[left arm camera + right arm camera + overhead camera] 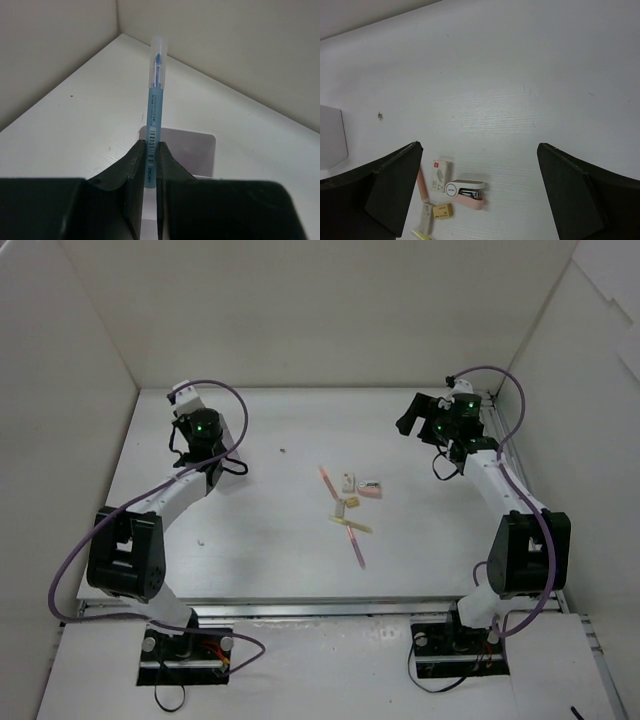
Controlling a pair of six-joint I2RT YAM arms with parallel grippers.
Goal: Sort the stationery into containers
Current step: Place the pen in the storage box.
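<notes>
My left gripper [151,146] is shut on a thin blue pen [154,90], which points away toward the far-left corner. It is held over a white organizer [192,150]. From the top view this gripper [186,408] is at the far left, beside the organizer [183,393]. My right gripper [477,146] is open and empty at the far right [425,425]. Below it lie a pink-and-white stapler-like block [465,192], a white block [437,175], a beige eraser [442,211], a pink stick [422,182] and a white eraser [426,220].
In the top view the loose pile sits mid-table: a pink stick [327,480], a yellow stick [352,525] and another pink stick [357,548]. White walls enclose the table on three sides. A small speck [282,450] lies on the table.
</notes>
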